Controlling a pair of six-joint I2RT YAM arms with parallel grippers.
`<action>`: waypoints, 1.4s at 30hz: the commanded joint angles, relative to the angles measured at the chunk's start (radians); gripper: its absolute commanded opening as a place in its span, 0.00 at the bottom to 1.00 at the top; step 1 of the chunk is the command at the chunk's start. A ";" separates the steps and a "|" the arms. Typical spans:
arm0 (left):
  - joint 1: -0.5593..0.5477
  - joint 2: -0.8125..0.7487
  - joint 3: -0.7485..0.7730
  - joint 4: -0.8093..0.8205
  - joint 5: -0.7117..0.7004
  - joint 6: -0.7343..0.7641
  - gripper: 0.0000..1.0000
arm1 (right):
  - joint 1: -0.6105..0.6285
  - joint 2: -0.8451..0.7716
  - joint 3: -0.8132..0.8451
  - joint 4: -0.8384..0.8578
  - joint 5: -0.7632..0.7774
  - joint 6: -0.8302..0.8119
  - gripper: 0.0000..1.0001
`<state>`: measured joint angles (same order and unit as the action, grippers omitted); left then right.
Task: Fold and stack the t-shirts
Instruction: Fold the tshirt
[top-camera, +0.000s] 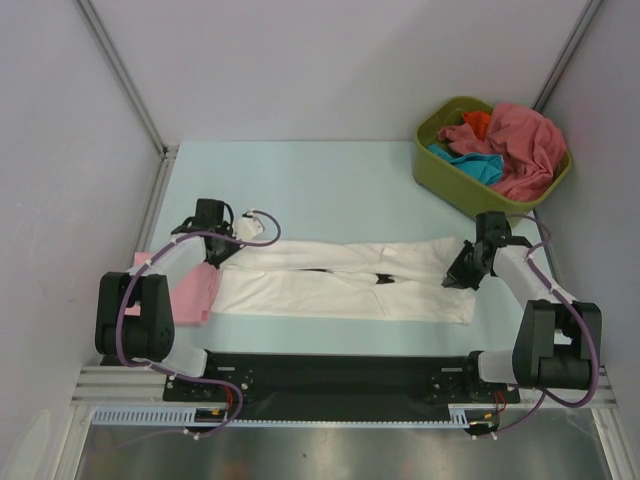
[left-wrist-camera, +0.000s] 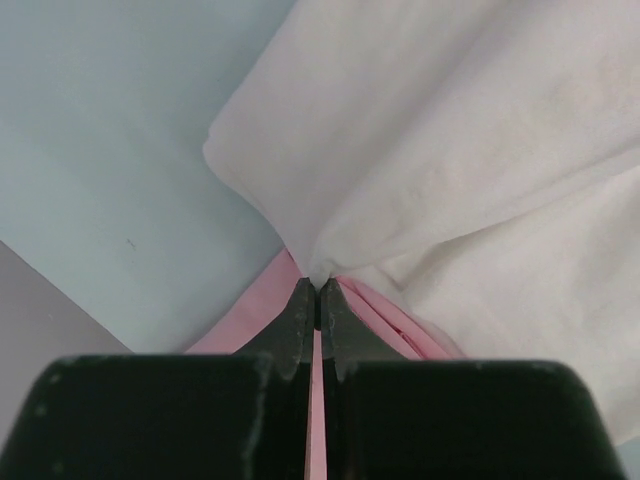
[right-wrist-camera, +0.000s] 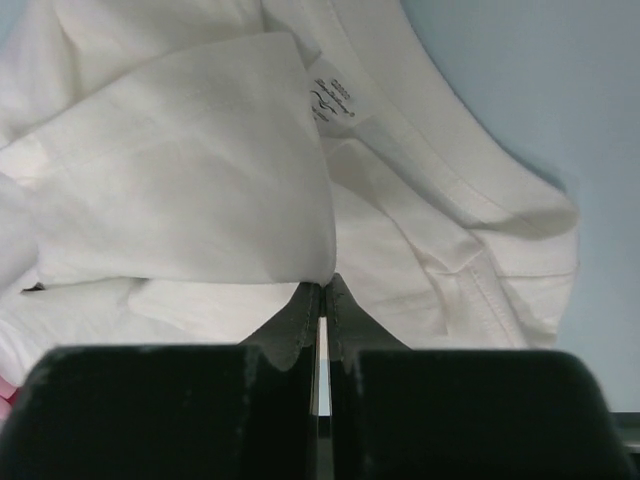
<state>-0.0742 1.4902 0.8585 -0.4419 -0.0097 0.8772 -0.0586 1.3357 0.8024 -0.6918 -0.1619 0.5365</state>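
A large white t-shirt (top-camera: 340, 280) lies stretched in a long band across the table's middle. My left gripper (top-camera: 222, 243) is shut on its left end, pinching a fold of white cloth (left-wrist-camera: 420, 170) at the fingertips (left-wrist-camera: 300, 305). My right gripper (top-camera: 468, 270) is shut on its right end, pinching a white fold (right-wrist-camera: 200, 190) near the collar and label (right-wrist-camera: 338, 102). A light pink t-shirt (top-camera: 195, 295) lies folded under the left end and shows below the left jaws (left-wrist-camera: 250, 310). Rose-red (top-camera: 525, 145), teal (top-camera: 475, 165) and orange (top-camera: 478, 122) t-shirts sit heaped in the tub.
An olive-green plastic tub (top-camera: 440, 175) stands at the back right. The light blue table top (top-camera: 320, 190) runs behind the white shirt. Grey walls enclose the left, back and right sides.
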 joint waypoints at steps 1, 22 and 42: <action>0.011 -0.030 -0.010 -0.017 0.037 0.028 0.00 | -0.006 -0.007 -0.038 0.011 0.013 -0.018 0.00; 0.062 0.041 0.290 -0.210 0.241 -0.179 0.55 | -0.026 -0.239 -0.009 -0.178 0.209 0.086 0.54; -0.053 0.265 0.156 -0.026 0.146 -0.152 0.10 | -0.049 -0.219 -0.295 0.079 0.259 0.342 0.23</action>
<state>-0.1055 1.7950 1.0912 -0.4259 0.0708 0.6945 -0.1024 1.0943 0.5194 -0.7128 0.0582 0.8494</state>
